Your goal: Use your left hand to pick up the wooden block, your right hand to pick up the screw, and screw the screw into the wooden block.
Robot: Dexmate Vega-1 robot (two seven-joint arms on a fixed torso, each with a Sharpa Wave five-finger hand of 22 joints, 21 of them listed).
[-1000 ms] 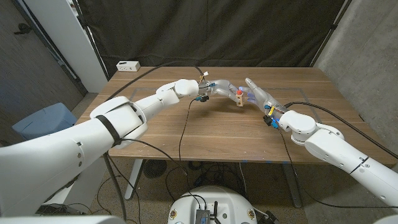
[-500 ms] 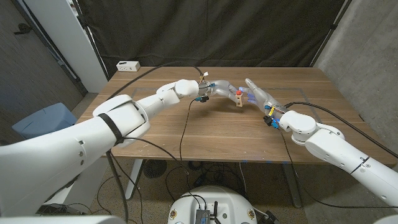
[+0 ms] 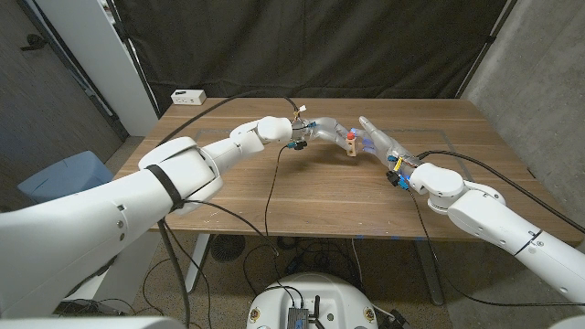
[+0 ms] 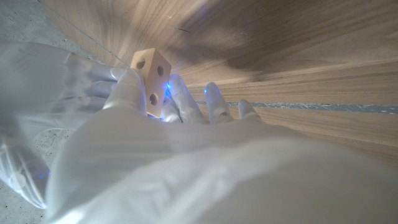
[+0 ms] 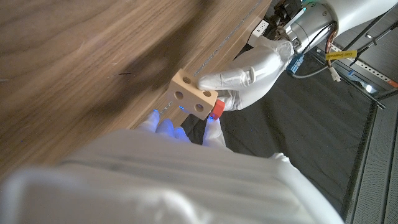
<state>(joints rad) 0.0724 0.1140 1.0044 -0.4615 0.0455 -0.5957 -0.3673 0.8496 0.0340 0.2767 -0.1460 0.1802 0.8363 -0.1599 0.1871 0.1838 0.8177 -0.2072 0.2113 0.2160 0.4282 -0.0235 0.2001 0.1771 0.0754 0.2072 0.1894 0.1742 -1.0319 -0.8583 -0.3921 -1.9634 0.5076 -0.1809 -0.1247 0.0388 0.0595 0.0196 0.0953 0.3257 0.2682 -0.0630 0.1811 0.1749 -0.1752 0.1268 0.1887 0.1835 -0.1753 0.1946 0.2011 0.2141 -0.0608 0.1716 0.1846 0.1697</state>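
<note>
Head view: both arms meet over the middle of the tabletop (image 3: 302,196), well above its surface, with the left hand (image 3: 327,130) and the right hand (image 3: 382,142) almost touching at the wooden block (image 3: 351,144).
Wooden block: held up in the air by the left hand; the left wrist view shows the left hand's fingers (image 4: 127,87) clamped on the block (image 4: 151,74), several drilled holes facing outward.
Screw: the red-headed screw (image 5: 216,109) sits right against the block (image 5: 194,96) in the right wrist view, beside one of its holes; how deep it has gone in cannot be told.
Right hand fingers: their tips (image 5: 168,127) reach up to the block and the screw, and they appear open beside the red head, though the wrist camera looks along the hand's back and the fingers are partly hidden.
Step in hand: judged to be the screwing-in, the screw seated at a hole but not being turned now.
How to do it well: the left hand should keep the block steady and not let it rotate with the screw; the right hand should keep the screw in line with the hole and press gently inward while twisting.
Risk: a tilted screw could bind or slip from the fingers, and too much push could lever the block out of the left hand.
</note>
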